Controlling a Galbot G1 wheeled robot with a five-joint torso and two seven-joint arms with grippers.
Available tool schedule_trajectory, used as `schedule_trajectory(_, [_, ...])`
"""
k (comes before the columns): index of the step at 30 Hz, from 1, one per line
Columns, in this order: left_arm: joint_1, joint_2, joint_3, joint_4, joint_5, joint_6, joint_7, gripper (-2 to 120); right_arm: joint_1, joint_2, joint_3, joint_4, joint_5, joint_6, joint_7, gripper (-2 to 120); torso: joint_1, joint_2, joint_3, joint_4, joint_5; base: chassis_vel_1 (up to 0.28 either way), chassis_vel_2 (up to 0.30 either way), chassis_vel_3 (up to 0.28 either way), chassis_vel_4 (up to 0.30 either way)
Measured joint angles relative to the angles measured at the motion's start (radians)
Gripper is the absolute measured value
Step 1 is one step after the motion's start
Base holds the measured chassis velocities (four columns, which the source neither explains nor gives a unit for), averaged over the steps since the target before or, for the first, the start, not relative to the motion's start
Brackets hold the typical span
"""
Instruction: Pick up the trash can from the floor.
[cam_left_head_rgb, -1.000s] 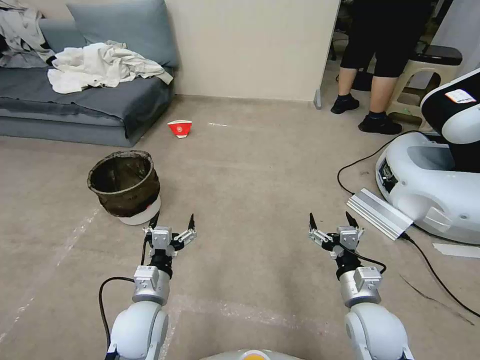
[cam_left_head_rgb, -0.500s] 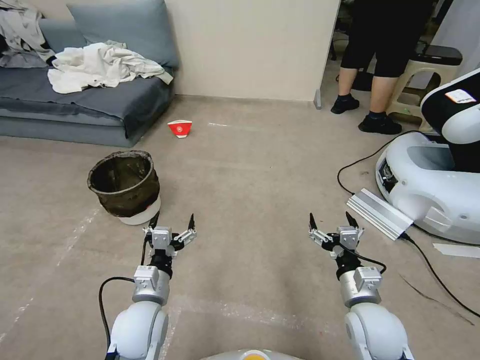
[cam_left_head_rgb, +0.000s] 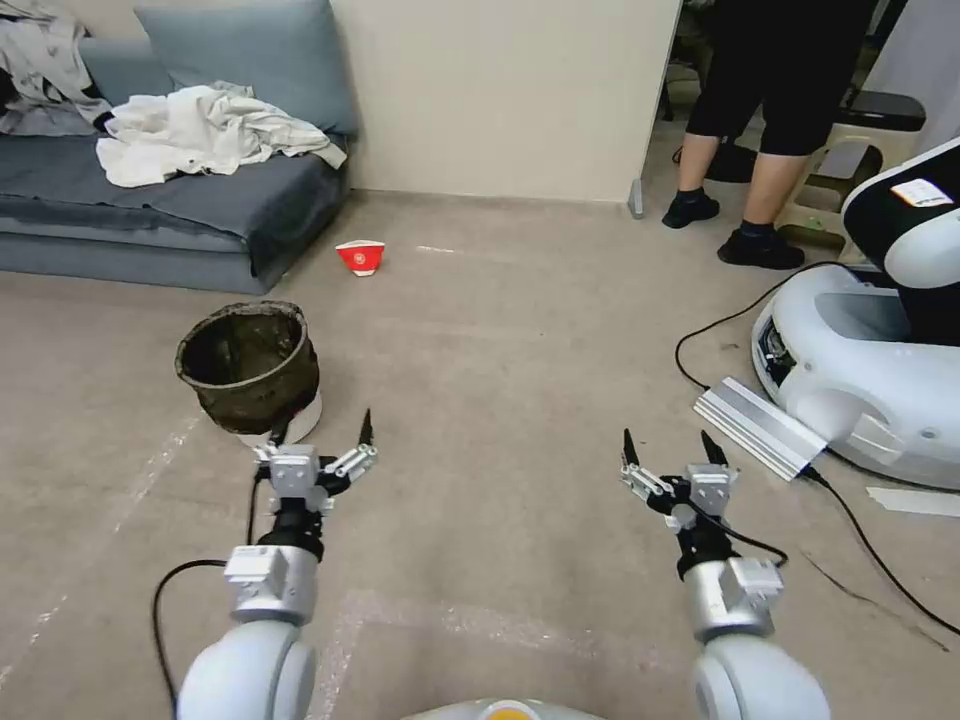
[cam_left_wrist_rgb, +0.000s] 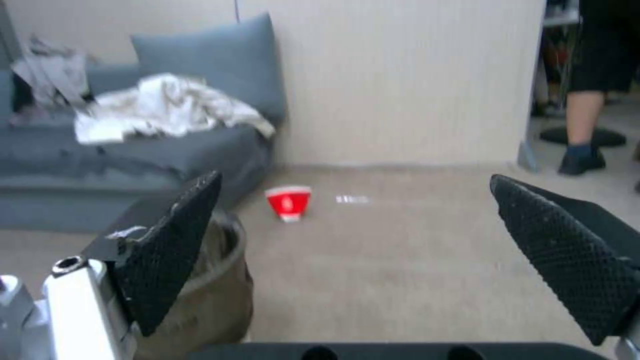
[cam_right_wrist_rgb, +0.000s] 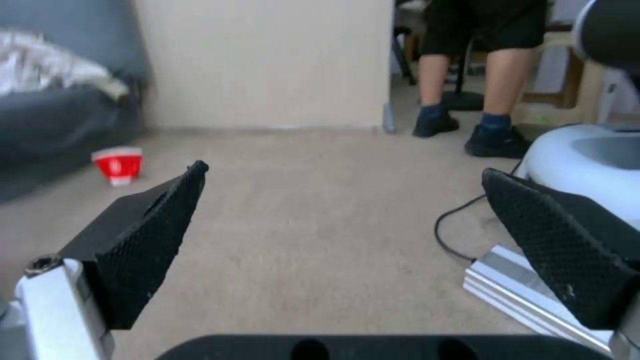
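Observation:
The trash can (cam_left_head_rgb: 250, 368), a small round white bin with a dark bag folded over its rim, stands upright on the beige carpet floor (cam_left_head_rgb: 500, 330) at the left. My left gripper (cam_left_head_rgb: 322, 432) hovers open just in front of the can's right side, one fingertip close to its white base. In the left wrist view the trash can (cam_left_wrist_rgb: 217, 295) sits behind one finger of the open left gripper (cam_left_wrist_rgb: 355, 178). My right gripper (cam_left_head_rgb: 667, 445) hangs open over bare carpet at the right, far from the can. The right wrist view also shows the open right gripper (cam_right_wrist_rgb: 345, 170).
A red-and-white paper bowl (cam_left_head_rgb: 360, 256) lies beyond the can. A grey sofa (cam_left_head_rgb: 170, 190) with clothes stands at the back left. Another robot's white base (cam_left_head_rgb: 860, 370), a silver bar (cam_left_head_rgb: 758, 428) and a black cable (cam_left_head_rgb: 870, 550) lie at the right.
My left arm has risen and swung slightly left, bringing its gripper closer to the trash can. The right arm has shifted slightly right and back. The can has not moved.

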Motion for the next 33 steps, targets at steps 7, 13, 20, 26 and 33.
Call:
schedule_trajectory(7, [0.049, 0.015, -0.017, -0.048, -0.005, 0.000, 0.001, 100, -0.016, 0.004, 0.012, 0.020, -0.013, 0.000, 0.002, 100, 0.000, 0.000, 0.000, 0.0004, 0.0005, 0.000, 0.000, 0.000, 0.000])
schedule_trajectory(13, [0.070, 0.021, -0.028, -0.030, -0.005, 0.008, -0.025, 100, -0.012, -0.013, 0.042, 0.006, -0.013, 0.000, -0.002, 100, 0.000, 0.000, 0.000, 0.0004, 0.0004, 0.000, 0.000, 0.000, 0.000])
schedule_trajectory(20, [0.084, 0.027, -0.034, -0.030, -0.020, 0.030, -0.037, 100, -0.006, -0.025, 0.056, -0.005, -0.011, -0.001, -0.011, 100, 0.000, 0.000, 0.000, 0.0004, 0.0005, 0.000, 0.000, 0.000, 0.000])
schedule_trajectory(26, [0.087, 0.027, -0.031, -0.029, -0.027, 0.030, -0.030, 100, -0.004, -0.022, 0.052, -0.009, -0.009, -0.002, -0.011, 100, 0.000, 0.000, 0.000, 0.0004, 0.0005, 0.000, 0.000, 0.000, 0.000])
schedule_trajectory(33, [0.085, 0.022, -0.030, -0.022, -0.027, 0.019, -0.015, 100, 0.003, -0.023, 0.051, -0.014, -0.006, -0.005, -0.004, 100, 0.000, 0.000, 0.000, 0.0004, 0.0004, 0.000, 0.000, 0.000, 0.000])
